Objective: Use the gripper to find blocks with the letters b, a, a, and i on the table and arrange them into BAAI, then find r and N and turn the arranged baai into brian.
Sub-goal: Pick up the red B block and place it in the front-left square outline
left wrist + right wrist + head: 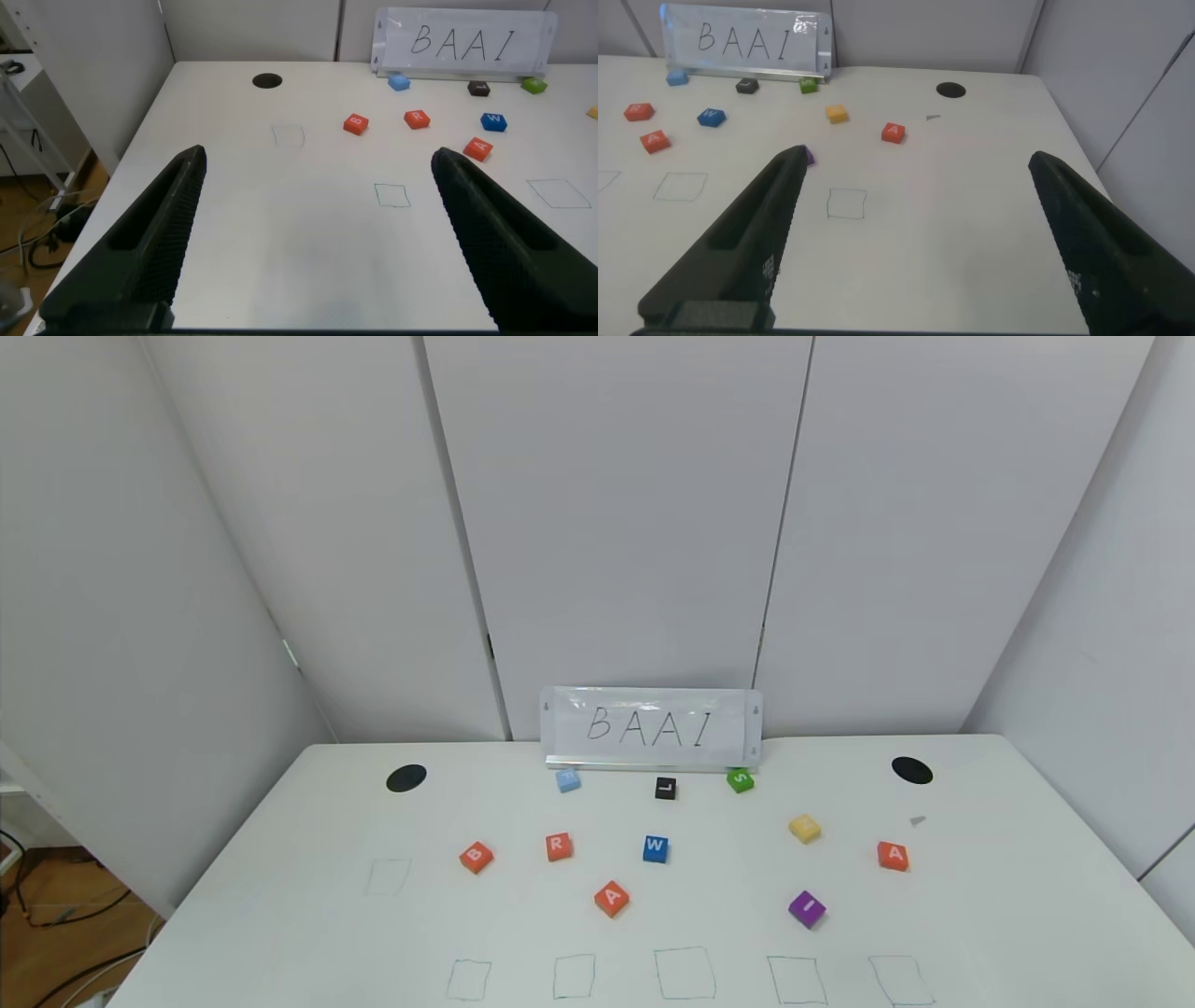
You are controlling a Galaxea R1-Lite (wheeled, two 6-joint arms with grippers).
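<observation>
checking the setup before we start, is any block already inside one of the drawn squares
No, the five green squares along the near edge of the table hold nothing, and the blocks all lie farther back.

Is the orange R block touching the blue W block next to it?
Apart. In the head view, the R block and the W block sit side by side with a clear strip of bare white table between them.
</observation>
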